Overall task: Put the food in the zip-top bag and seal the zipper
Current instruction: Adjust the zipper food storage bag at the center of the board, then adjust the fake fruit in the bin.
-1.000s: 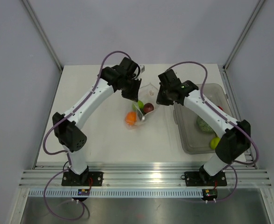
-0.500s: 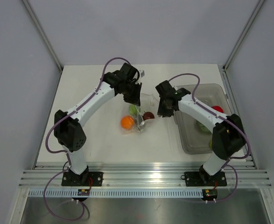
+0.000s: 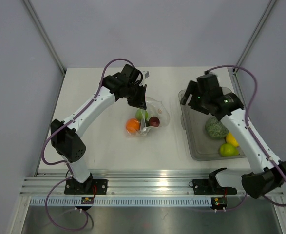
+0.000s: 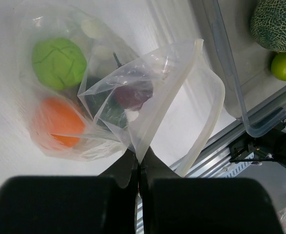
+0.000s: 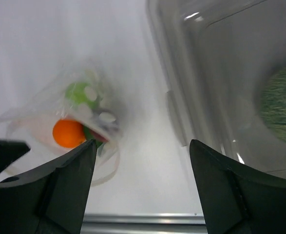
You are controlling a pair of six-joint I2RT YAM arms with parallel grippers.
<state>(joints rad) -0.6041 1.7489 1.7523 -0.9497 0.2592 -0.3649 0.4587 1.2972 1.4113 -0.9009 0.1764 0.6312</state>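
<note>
left claw (image 4: pixel 140 165) is clamped shut on the rim of the zip-top bag (image 4: pixel 147 97), pinching one lip up off the bench (image 3: pixel 99 141). the bag sits mid-bench, just left of the grey tub (image 3: pixel 197 152) and not touching it. inside it are an orange (image 4: pixel 55 122), a green round (image 4: pixel 59 57) and a dark plum (image 4: pixel 133 93).

right claw (image 5: pixel 143 146) hangs wide apart and empty over the tub's far-left corner. the melon (image 3: pixel 216 128), a yellow fruit (image 3: pixel 232 139) and another green round (image 3: pixel 227 150) wait in the tub.

the film looks thin, light and floppy, likely to sag shut the moment its lip is let go. the zipper (image 4: pixel 212 105) strip is the stiffest part, so that is the place to hold. the fruits look glossy and round, apt to roll or squirt out, so they are best taken across the middle. the melon is the biggest and looks like a tight fit.

the bag's long axis runs roughly left to right across the bench. its closed end is by the orange and its mouth gapes toward the tub, tilted upward at the pinched lip.
</note>
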